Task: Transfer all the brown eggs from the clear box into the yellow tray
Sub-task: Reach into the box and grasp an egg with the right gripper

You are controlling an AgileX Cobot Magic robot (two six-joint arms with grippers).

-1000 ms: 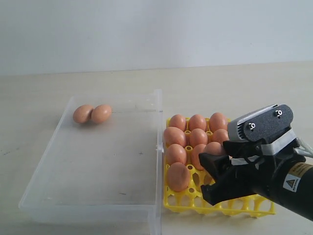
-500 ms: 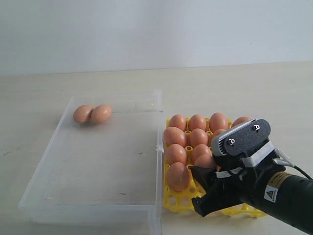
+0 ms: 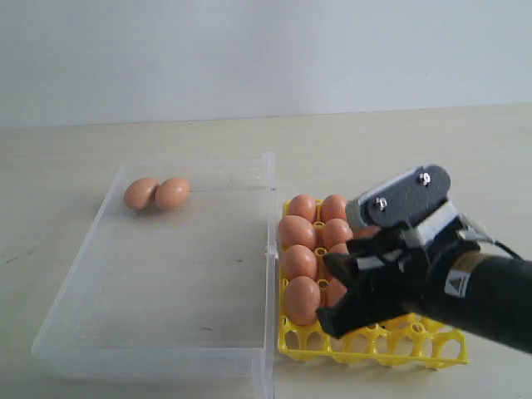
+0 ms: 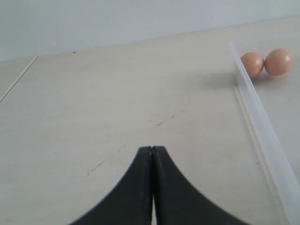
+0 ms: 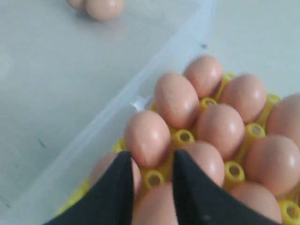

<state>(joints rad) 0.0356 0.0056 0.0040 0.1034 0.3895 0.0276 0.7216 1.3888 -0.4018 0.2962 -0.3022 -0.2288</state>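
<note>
My right gripper (image 3: 332, 312) (image 5: 151, 157) hangs over the front left part of the yellow tray (image 3: 374, 345) (image 5: 182, 137), closing over a brown egg (image 3: 336, 291) (image 5: 157, 206) that shows between its black fingers. Several brown eggs (image 3: 299, 231) (image 5: 176, 98) fill the tray's cups beneath and beyond it. Two brown eggs (image 3: 156, 193) (image 4: 266, 62) (image 5: 104, 7) lie touching in the far left corner of the clear box (image 3: 166, 283) (image 4: 262, 136) (image 5: 154, 79). My left gripper (image 4: 152, 149) is shut on nothing, over bare table outside the box wall; the exterior view does not show it.
The clear box and the tray stand side by side, the box wall (image 3: 268, 249) touching the tray's left edge. The tray's front row of cups (image 3: 416, 347) holds nothing. Pale tabletop (image 3: 416, 141) surrounds both.
My right gripper has moved a little leftward over the tray. The two eggs in the box have not moved.
</note>
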